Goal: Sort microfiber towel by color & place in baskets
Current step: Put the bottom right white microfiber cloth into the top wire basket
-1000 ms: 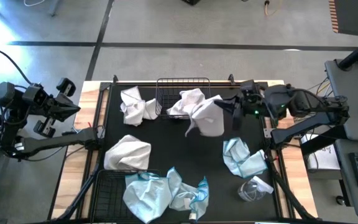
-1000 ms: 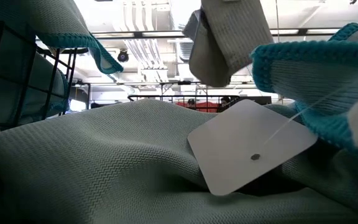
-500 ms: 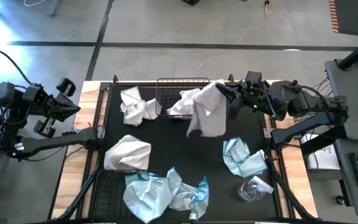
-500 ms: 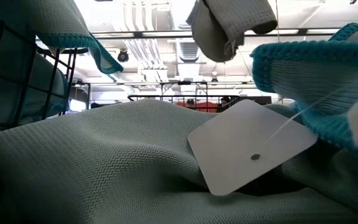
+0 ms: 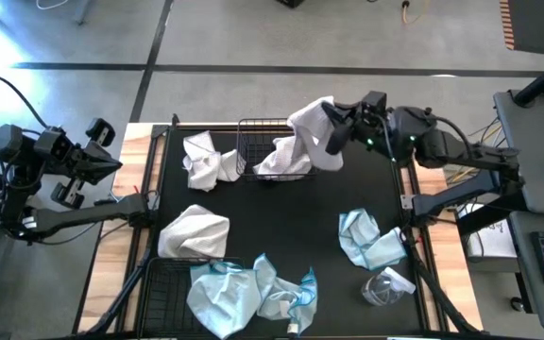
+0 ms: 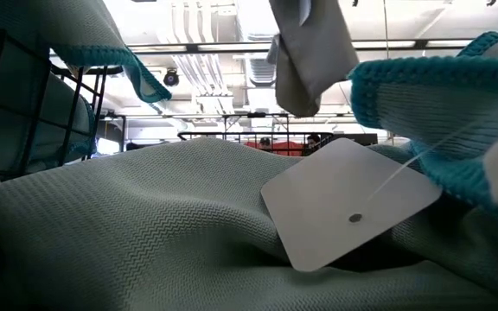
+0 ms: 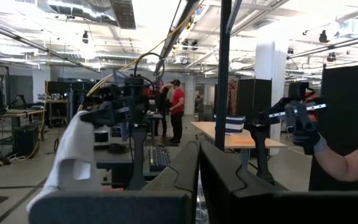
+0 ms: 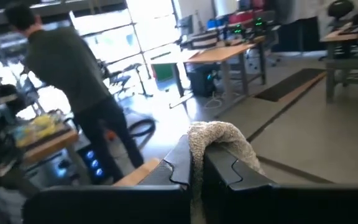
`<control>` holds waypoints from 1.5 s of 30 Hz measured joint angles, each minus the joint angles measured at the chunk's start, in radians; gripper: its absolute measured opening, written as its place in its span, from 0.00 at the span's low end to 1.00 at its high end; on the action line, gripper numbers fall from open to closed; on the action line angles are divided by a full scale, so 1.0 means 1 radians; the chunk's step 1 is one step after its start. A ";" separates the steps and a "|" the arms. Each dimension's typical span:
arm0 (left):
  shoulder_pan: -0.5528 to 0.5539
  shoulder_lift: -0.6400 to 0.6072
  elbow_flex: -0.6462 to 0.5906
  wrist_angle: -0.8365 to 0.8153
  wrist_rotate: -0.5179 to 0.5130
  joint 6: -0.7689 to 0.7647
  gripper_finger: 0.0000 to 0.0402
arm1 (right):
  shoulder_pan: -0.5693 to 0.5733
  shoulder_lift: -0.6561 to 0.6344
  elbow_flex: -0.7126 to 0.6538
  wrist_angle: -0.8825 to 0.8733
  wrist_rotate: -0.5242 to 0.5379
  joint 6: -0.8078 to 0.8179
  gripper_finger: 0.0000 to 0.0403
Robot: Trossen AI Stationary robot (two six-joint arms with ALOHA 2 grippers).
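Note:
My right gripper (image 5: 332, 134) is shut on a white towel (image 5: 310, 127), held in the air at the right end of the far black wire basket (image 5: 253, 126). The towel also shows in the low view (image 6: 305, 52). Another white towel (image 5: 280, 161) lies in that basket. Two more white towels (image 5: 206, 161) (image 5: 194, 231) lie on the black mat (image 5: 300, 231). Light blue towels (image 5: 225, 288) fill and spill over the near basket (image 5: 159, 274); another (image 5: 366, 241) lies on the mat at the right. My left gripper (image 5: 102, 153) waits shut beyond the table's left edge. My right gripper pinches a bunched fold of the white towel (image 8: 199, 149) between its two fingers; the cloth bulges out past the fingertips (image 8: 219, 134). The fingers come about level from the table's right side. The towel hangs slack below them, its lower end (image 6: 296, 104) clear of the table.
A clear plastic wrapper (image 5: 385, 288) lies near the mat's front right corner. In the low view a light blue towel with a white tag (image 6: 348, 203) fills the foreground. People stand in the room beyond the table.
My right gripper has gone up, toward the table's far edge and a little left, still shut on the white towel. The towel has been carried from over the mat to over the far basket's right end, hanging and swinging below the fingers.

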 joint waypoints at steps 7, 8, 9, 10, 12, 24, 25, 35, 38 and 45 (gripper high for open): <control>0.000 0.000 0.000 0.000 0.000 0.000 0.00 | -0.092 0.051 0.000 0.073 -0.011 0.000 0.02; 0.000 0.000 0.000 0.000 0.000 0.000 0.00 | -0.103 0.061 0.000 0.081 -0.015 0.000 0.02; 0.000 0.000 0.000 0.000 0.000 0.000 0.00 | -0.113 0.069 0.000 0.093 -0.019 0.000 0.02; 0.000 0.000 0.000 0.000 0.000 0.000 0.00 | -0.123 0.079 0.000 0.099 -0.027 0.001 0.02; 0.000 0.000 0.000 0.000 0.000 0.000 0.00 | -0.145 0.098 0.000 0.122 -0.061 0.001 0.02; 0.000 0.000 0.000 0.000 0.000 -0.001 0.00 | -0.207 0.222 0.000 0.244 -0.202 0.019 0.02; 0.000 0.000 0.000 0.000 0.000 -0.004 0.00 | -0.210 0.230 0.000 0.244 -0.205 0.019 0.02; 0.000 0.000 0.000 0.000 0.000 -0.008 0.00 | -0.213 0.269 0.000 0.247 -0.226 0.019 0.02; 0.000 0.000 0.000 0.000 0.000 -0.008 0.00 | -0.213 0.269 0.000 0.248 -0.226 0.019 0.02; 0.000 0.000 0.000 0.000 0.000 -0.008 0.00 | -0.213 0.265 0.000 0.247 -0.226 0.019 0.02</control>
